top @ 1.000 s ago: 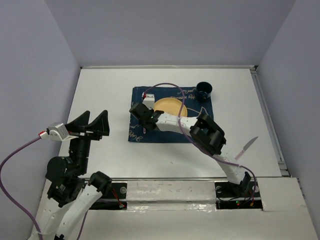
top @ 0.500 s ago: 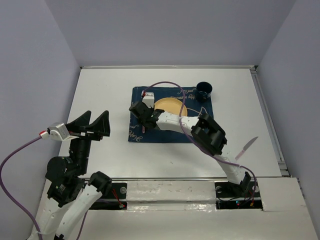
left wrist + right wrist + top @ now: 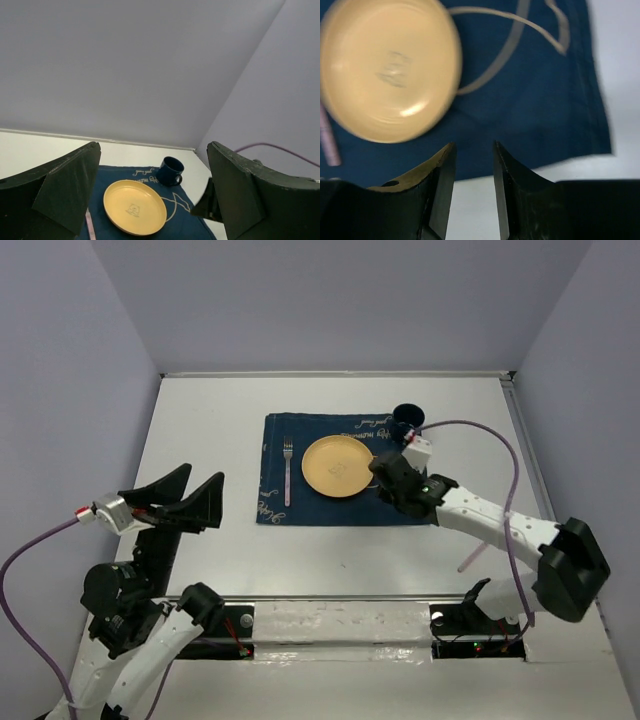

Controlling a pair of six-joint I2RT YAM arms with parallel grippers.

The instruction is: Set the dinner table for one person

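Left end effector (image 3: 205,473): jaws at widest, empty, hovering over left side of counter (image 3: 200,410).
Counter: white, ahead of arm bases, carries everything.
One blue mat (image 3: 300,508) at centre. On it: one fork (image 3: 287,472), one plate (image 3: 338,465), one mug (image 3: 407,420) at far right corner.
Right end effector (image 3: 473,146): narrow gap, nothing between fingers, over mat just right of plate.
One pale strip (image 3: 468,560) under right arm, possibly knife.

Yellow plate (image 3: 338,465); fork (image 3: 287,472) perhaps lilac
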